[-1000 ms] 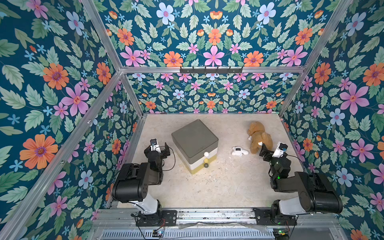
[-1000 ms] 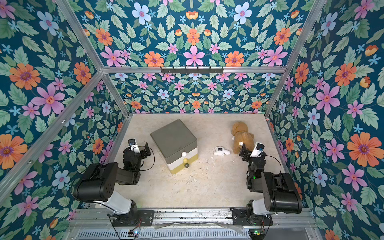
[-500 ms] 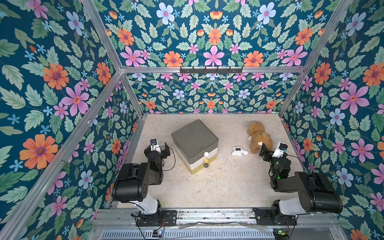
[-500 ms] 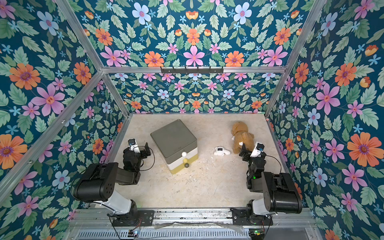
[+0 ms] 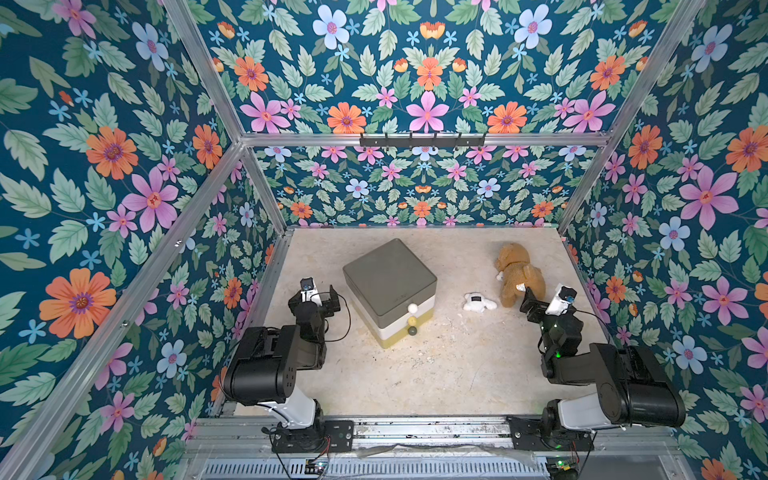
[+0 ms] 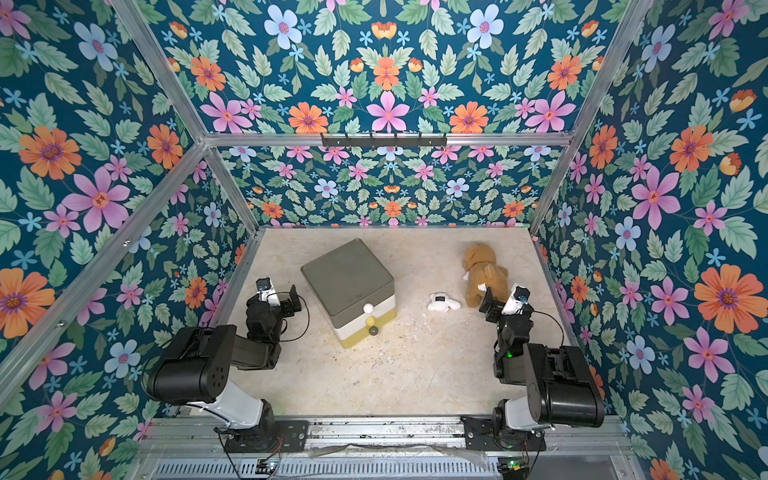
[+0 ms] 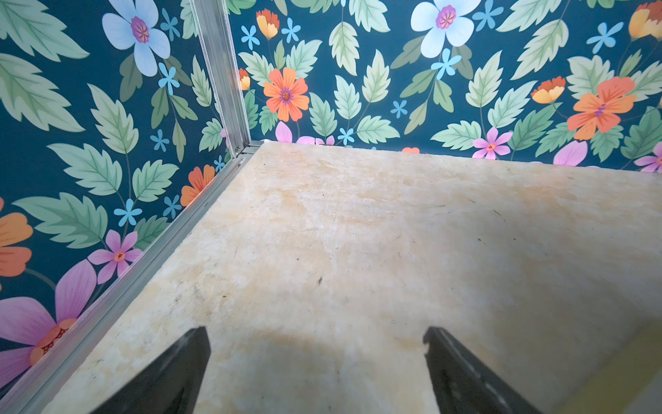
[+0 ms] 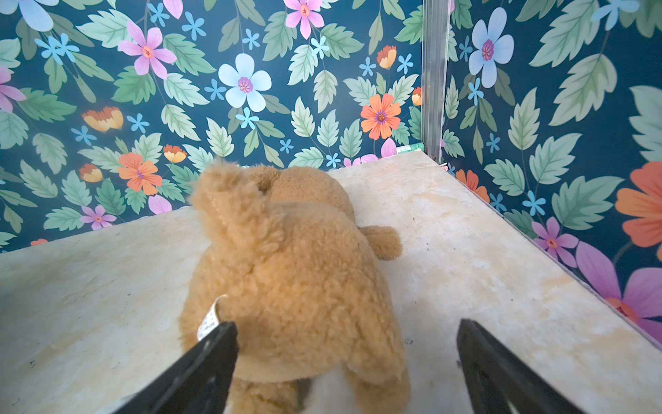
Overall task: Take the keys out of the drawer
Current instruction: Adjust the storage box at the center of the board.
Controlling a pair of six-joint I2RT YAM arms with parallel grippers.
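The right end effector (image 8: 346, 322) gaped wide and empty at the near side of the teddy bear (image 8: 293, 258), the left end effector (image 7: 315, 329) likewise wide over the bench (image 7: 358, 233) beside the drawer box (image 5: 388, 274), whose drawers looked shut, hiding the keys.

A small square chest of drawers (image 5: 388, 276) (image 6: 347, 272), made of a flat grey top, a white middle layer and a yellow bottom layer, is seen in both top views. It is placed upright on the beige table top (image 5: 415, 374), left of the middle and turned cornerwise. On its near front a white knob (image 5: 412, 308), a yellow knob (image 5: 411, 321) and a dark grey knob (image 5: 412, 331) are stacked. All drawers are shut, so the keys are hidden.
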